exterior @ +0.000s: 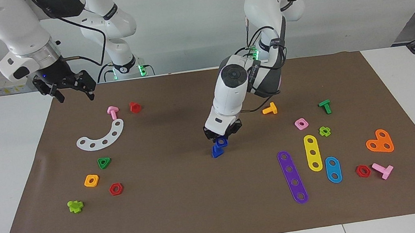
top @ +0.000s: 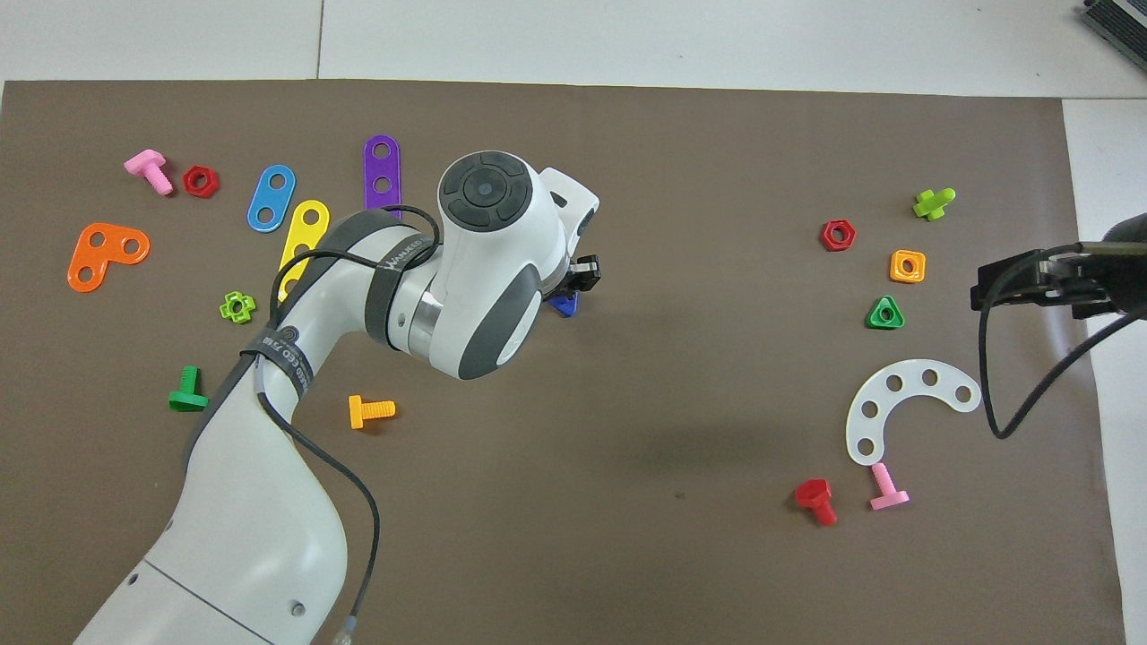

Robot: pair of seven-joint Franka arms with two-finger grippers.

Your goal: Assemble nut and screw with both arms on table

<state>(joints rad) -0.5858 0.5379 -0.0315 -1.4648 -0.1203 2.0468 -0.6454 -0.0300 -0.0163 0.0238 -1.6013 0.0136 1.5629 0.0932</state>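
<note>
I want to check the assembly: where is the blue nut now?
In the facing view, the nut is at mid-mat, held in the left hand directly over the screw.

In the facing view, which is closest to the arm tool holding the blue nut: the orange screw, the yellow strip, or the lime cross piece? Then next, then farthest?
Measured from the left tool:
1. Orange screw, toward the left arm's end, nearer the robots.
2. Yellow strip, beside the purple strip.
3. Lime cross piece, toward the right arm's end, farthest from the robots.
</note>
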